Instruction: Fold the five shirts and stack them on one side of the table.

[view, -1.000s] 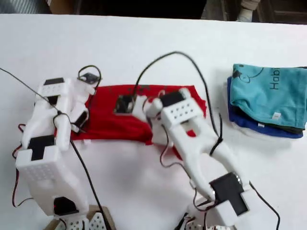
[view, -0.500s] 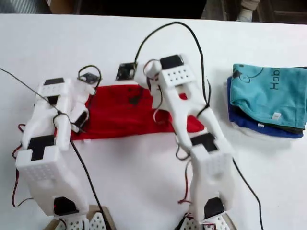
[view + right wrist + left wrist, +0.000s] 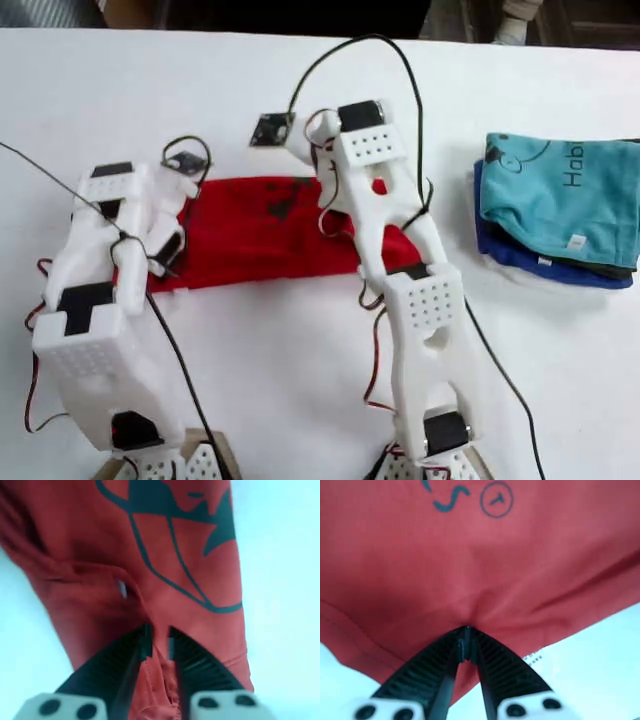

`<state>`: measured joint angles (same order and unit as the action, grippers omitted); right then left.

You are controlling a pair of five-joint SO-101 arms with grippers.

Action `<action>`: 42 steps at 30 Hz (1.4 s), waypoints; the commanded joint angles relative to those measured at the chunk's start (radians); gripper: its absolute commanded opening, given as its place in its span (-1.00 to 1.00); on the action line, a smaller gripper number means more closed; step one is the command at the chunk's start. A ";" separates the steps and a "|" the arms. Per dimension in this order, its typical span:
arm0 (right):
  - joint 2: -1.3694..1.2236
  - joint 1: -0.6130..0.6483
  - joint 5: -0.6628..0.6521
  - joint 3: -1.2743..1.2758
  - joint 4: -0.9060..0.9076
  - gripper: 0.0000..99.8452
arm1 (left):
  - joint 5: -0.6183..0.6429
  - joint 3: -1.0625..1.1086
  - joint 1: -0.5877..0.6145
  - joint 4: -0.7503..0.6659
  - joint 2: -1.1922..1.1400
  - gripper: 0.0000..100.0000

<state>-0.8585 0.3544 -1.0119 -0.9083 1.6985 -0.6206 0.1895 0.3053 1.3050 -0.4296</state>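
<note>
White tabletop (image 3: pixel 300 80) carries all items, with both arms based at its near edge.

Item 1, red shirt (image 3: pixel 250 235): lies flat at mid-table as a folded band. Its long axis runs left to right, one end under the left arm and the other just past the right arm. The near edge is straight and the cloth is lightly creased. A dark print (image 3: pixel 283 206) shows near the far edge.

Left gripper (image 3: pixel 466 642): tips drawn fully together, with a small pinch of red cloth caught between them at the band's left end.

Right gripper (image 3: pixel 157 642): reaches across the band towards its far edge. The jaws are closed to a narrow slit, with red fabric lying below it.

Item 2, stack of folded shirts (image 3: pixel 560 210): sits at the right side, well apart from the red shirt. Teal is on top, with blue, dark and white layers showing beneath.
</note>
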 commanded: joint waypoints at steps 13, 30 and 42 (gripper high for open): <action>0.579 0.065 0.087 0.542 0.012 -0.93 | -0.002 -0.008 0.011 -0.002 -0.028 -0.95; 0.898 -0.093 0.258 1.270 -0.542 -0.95 | 0.149 -0.421 -0.025 0.419 0.029 -0.95; 0.900 -0.082 0.333 1.283 -0.564 -0.96 | 0.235 -0.642 0.186 0.359 -0.152 -0.42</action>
<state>-0.0222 0.2716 -0.6836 0.3790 1.1385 -0.4350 -0.4135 0.4603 1.7085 -0.5340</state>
